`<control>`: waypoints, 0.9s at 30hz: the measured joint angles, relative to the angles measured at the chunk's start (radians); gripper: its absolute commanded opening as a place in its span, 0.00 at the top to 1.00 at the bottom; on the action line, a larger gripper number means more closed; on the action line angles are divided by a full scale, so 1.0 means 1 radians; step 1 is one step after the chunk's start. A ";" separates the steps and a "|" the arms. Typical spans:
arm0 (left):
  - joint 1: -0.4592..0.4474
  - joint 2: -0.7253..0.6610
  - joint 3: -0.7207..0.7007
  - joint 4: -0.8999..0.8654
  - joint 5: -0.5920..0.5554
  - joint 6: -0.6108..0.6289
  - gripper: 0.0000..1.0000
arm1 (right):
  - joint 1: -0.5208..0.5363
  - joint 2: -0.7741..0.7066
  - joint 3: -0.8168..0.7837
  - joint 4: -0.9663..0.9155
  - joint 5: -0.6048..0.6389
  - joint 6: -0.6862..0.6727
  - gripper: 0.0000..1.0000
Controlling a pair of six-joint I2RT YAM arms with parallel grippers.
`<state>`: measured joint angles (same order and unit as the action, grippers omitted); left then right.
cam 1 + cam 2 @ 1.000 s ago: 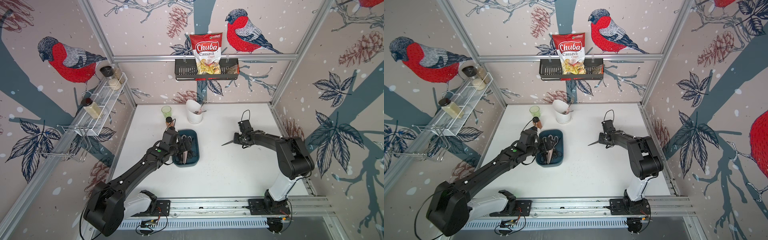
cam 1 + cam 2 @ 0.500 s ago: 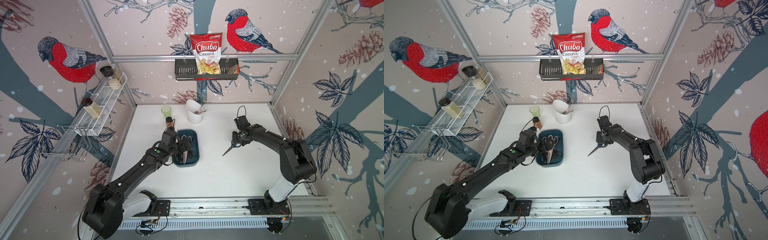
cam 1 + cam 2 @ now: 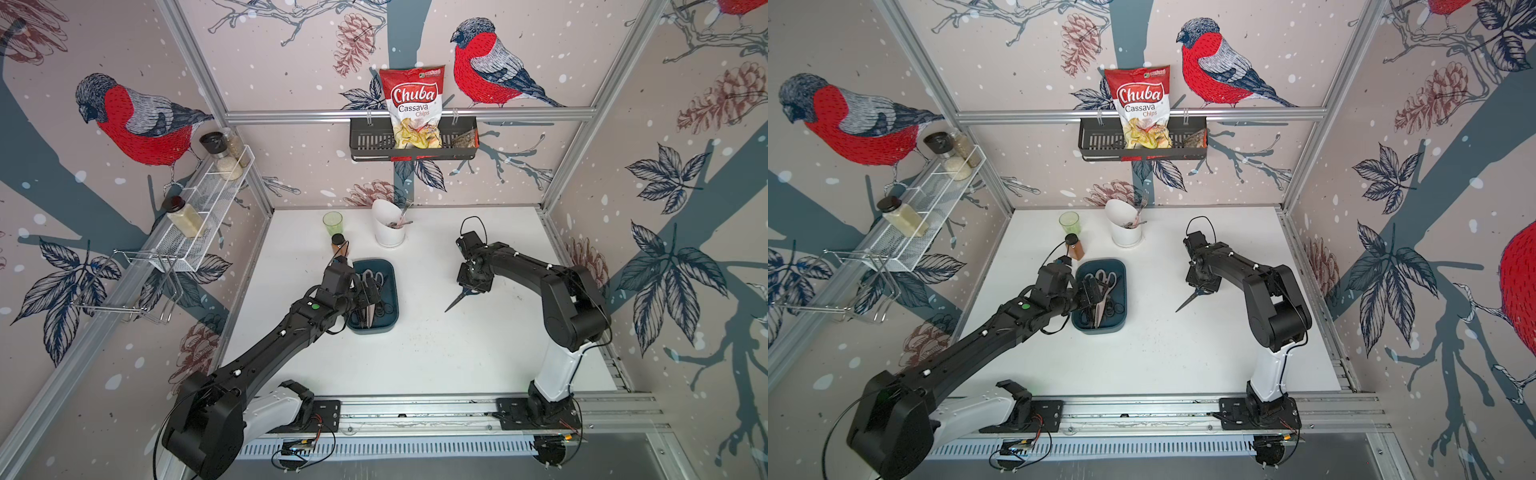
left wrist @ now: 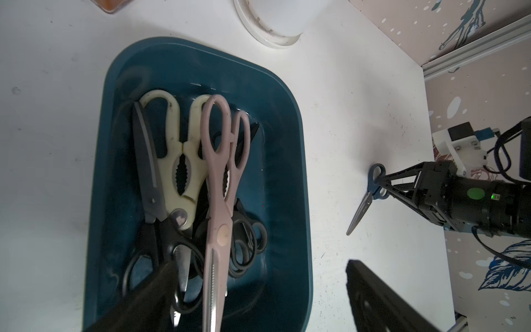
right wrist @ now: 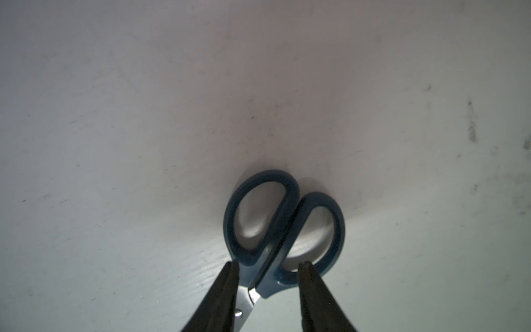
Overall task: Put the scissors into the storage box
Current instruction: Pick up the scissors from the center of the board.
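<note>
Bird-and-pinecone wallpaper (image 3: pixel 137 124) wraps three sides of the cell, framed by aluminium posts. The white table (image 3: pixel 436 353) is scuffed, with a broad bare stretch running from its middle to the front rail (image 3: pixel 415 409). On the back wall a black basket (image 3: pixel 370 143) holds a red bag (image 3: pixel 413 108) reading "Chuba Cassava Chips". The storage box (image 4: pixel 298 161) sits left of centre, near the white cup (image 3: pixel 388 232). It holds cream shears (image 4: pixel 184 149), a pinkish pair (image 4: pixel 215 178) and black pairs (image 4: pixel 244 244). The left gripper (image 3: pixel 368 293) hangs over the box, fingers spread wide, holding nothing. Well apart on the right, the right gripper (image 5: pixel 268 264) pinches the dark-blue scissors (image 5: pixel 284 215) at the handles, blades slanting down.
</note>
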<state>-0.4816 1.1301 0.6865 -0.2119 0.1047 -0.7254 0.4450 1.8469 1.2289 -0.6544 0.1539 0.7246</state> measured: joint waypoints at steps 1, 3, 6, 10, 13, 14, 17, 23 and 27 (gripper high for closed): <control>0.000 -0.005 -0.002 -0.001 0.000 0.000 0.05 | 0.002 -0.008 -0.011 0.002 0.003 0.013 0.60; 0.000 -0.013 -0.005 -0.001 -0.003 0.000 0.05 | -0.003 -0.021 -0.024 0.007 0.006 0.031 0.60; 0.000 -0.028 -0.010 -0.002 -0.009 0.003 0.05 | -0.015 -0.024 -0.032 0.029 0.006 0.044 0.60; 0.000 -0.042 -0.013 -0.006 -0.028 0.008 0.05 | -0.031 -0.018 -0.036 0.060 0.001 0.060 0.60; 0.000 -0.051 -0.015 -0.009 -0.031 0.010 0.05 | -0.037 -0.003 -0.036 0.083 -0.008 0.063 0.61; 0.000 -0.053 -0.017 -0.009 -0.032 0.011 0.05 | -0.037 0.000 -0.036 0.088 -0.011 0.063 0.61; 0.000 -0.056 -0.021 -0.010 -0.039 0.010 0.05 | -0.033 0.008 -0.038 0.105 -0.027 0.066 0.61; 0.000 -0.058 -0.024 -0.013 -0.052 0.010 0.05 | -0.033 0.030 -0.047 0.130 -0.031 0.067 0.63; 0.000 -0.059 -0.024 -0.014 -0.053 0.010 0.05 | -0.031 0.040 -0.050 0.140 -0.016 0.069 0.64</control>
<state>-0.4816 1.0710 0.6621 -0.2256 0.0521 -0.7151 0.4137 1.8866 1.1793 -0.5144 0.1379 0.7933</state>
